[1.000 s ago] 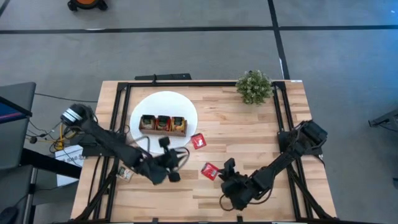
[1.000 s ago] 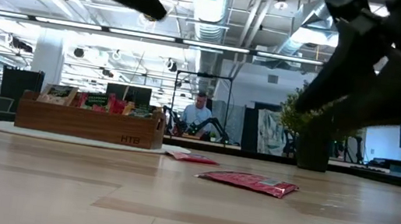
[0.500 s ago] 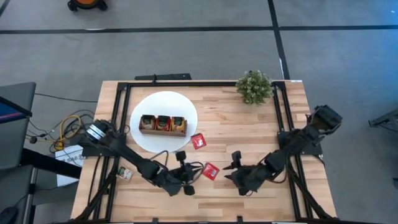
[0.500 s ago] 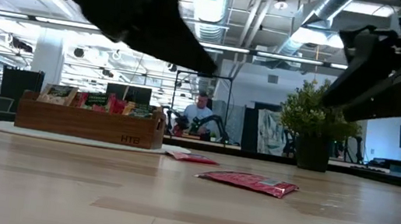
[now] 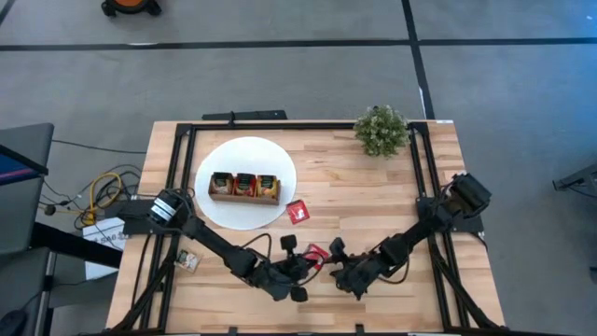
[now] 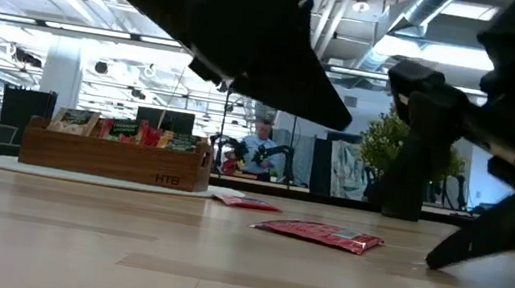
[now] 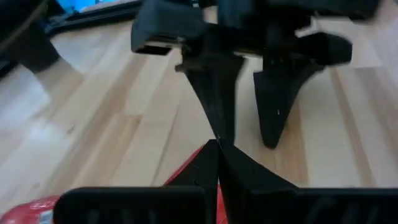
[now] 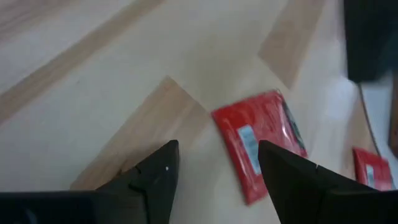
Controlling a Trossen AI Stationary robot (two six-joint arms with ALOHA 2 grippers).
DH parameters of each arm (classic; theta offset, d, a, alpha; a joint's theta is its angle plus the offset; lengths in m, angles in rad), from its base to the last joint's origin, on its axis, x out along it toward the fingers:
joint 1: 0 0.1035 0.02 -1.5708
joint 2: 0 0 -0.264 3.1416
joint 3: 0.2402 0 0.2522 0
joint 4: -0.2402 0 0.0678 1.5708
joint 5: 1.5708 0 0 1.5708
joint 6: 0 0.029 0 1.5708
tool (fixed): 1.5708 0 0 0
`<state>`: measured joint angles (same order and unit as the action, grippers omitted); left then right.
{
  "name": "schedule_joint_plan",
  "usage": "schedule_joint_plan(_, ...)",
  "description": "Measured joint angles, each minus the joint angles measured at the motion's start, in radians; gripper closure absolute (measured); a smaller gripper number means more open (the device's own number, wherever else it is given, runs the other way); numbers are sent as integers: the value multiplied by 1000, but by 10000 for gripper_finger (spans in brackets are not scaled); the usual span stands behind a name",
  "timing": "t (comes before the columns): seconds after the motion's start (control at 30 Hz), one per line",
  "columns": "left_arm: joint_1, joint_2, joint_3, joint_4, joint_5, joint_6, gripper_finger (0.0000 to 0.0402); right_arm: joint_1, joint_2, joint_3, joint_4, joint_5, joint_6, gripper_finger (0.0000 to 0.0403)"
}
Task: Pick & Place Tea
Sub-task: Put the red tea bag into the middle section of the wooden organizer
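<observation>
A red tea sachet [image 5: 315, 253] near the wooden tray [image 5: 244, 187] is being flanked by the clenched left gripper [image 5: 300, 263] and spread-fingered right gripper [image 5: 338, 259].

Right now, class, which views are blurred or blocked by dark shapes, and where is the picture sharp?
Low view: dark blurred arms fill the top, while the red sachet and wooden tray stay sharp. Left wrist view: soft throughout. Right wrist view: the sachet is slightly blurred.
</observation>
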<state>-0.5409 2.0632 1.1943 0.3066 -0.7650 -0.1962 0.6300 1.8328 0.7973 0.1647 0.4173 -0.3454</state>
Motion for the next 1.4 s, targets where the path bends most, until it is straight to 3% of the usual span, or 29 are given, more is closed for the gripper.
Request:
schedule_joint_plan(0.3, 51, 1, -1, -66, 145, -156, 401, 2, 60, 89, -93, 89, -90, 221)
schedule_joint_plan(0.53, 88, 1, -1, -176, 137, -250, 402, -13, 62, 109, -127, 161, -232, 245)
schedule_joint_plan(0.77, 137, 11, -1, -324, 136, -459, 401, -31, 61, 110, -148, 165, -309, 255)
schedule_joint_plan(1.03, 148, 72, 2, -279, 169, -446, 401, -34, 65, 112, -151, 83, -475, 245)
schedule_joint_plan(1.17, 148, 75, 2, -278, 175, -446, 401, -39, 67, 112, -138, 95, -503, 237)
schedule_joint_plan(1.4, 148, 77, 1, -278, 188, -445, 401, -22, 71, 110, -106, 267, -444, 248)
